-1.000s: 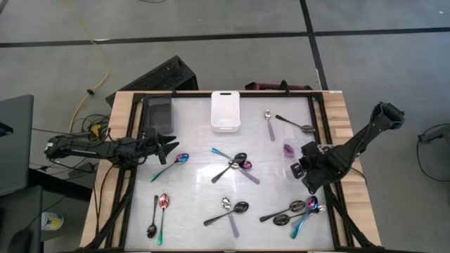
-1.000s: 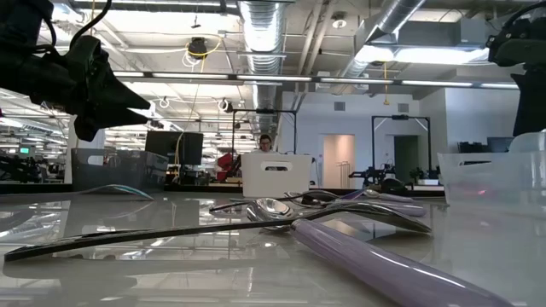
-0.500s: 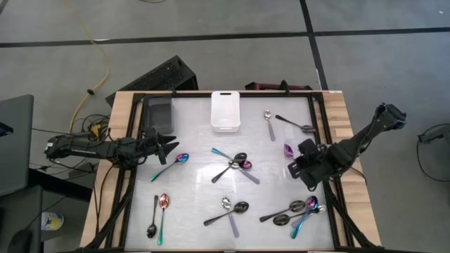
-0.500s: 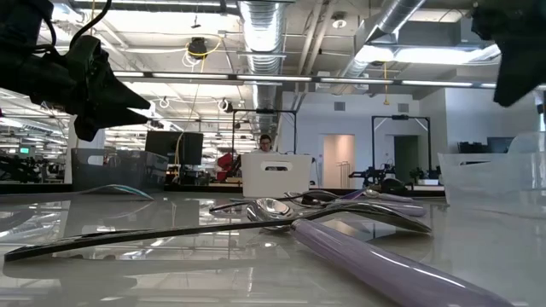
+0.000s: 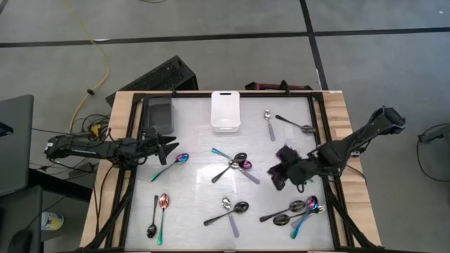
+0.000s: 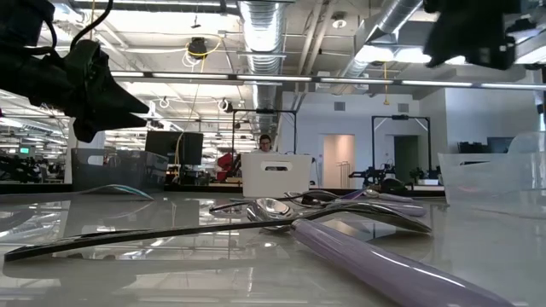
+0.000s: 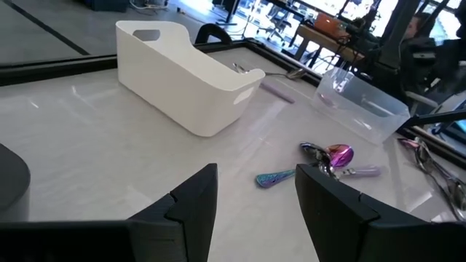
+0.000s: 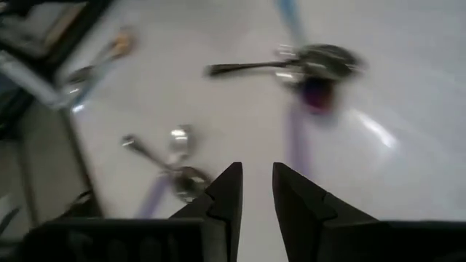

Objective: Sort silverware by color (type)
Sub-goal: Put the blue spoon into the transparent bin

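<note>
While aloft, right pincer (image 5: 277, 175) above table (image 5: 197, 144)

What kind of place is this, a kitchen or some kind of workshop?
Most likely a robotics lab or open industrial workspace, not a kitchen. The low view shows exposed ceiling ducts and desks with monitors behind the table, and two robot arms reach over scattered spoons.
</note>
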You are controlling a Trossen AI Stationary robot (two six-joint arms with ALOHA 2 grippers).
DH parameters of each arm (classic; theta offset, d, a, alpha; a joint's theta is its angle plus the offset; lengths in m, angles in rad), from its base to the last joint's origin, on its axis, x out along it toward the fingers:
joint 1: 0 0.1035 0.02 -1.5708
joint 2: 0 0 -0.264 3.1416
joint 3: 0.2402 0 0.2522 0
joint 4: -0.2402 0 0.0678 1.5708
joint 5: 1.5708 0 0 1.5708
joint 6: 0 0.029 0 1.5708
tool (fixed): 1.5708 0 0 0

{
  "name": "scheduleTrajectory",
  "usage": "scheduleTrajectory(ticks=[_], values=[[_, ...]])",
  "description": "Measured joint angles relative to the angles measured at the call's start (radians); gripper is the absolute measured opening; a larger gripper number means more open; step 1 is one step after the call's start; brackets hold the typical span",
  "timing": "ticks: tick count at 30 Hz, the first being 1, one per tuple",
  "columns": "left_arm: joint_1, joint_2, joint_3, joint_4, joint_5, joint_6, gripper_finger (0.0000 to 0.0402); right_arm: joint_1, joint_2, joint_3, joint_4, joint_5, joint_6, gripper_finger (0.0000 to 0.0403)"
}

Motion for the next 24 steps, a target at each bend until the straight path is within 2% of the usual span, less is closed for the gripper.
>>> scheduleTrajectory(ticks=[3, 6, 15, 22, 24], values=[[0.000, 0.000, 0.000, -0.001, 0.000, 0.010, 0.0171, 0.000, 0.056, 0.000, 0.138, -0.045, -0.095, 0.0102], [0.000, 0.000, 0.000, -0.001, 0.000, 0.010, 0.0171, 0.001, 0.110, 0.000, 0.208, -0.092, -0.121, 0.0102], [0.000, 0.000, 0.000, -0.002, 0.001, 0.010, 0.0171, 0.015, 0.226, 0.000, 0.222, -0.266, -0.046, 0.0102], [0.000, 0.000, 0.000, -0.002, 0.005, -0.010, 0.0171, 0.041, 0.240, 0.000, 0.221, -0.332, 0.023, 0.0102], [0.000, 0.000, 0.000, -0.002, 0.034, -0.041, 0.0171, 0.058, 0.230, 0.000, 0.221, -0.338, 0.046, 0.0102]])
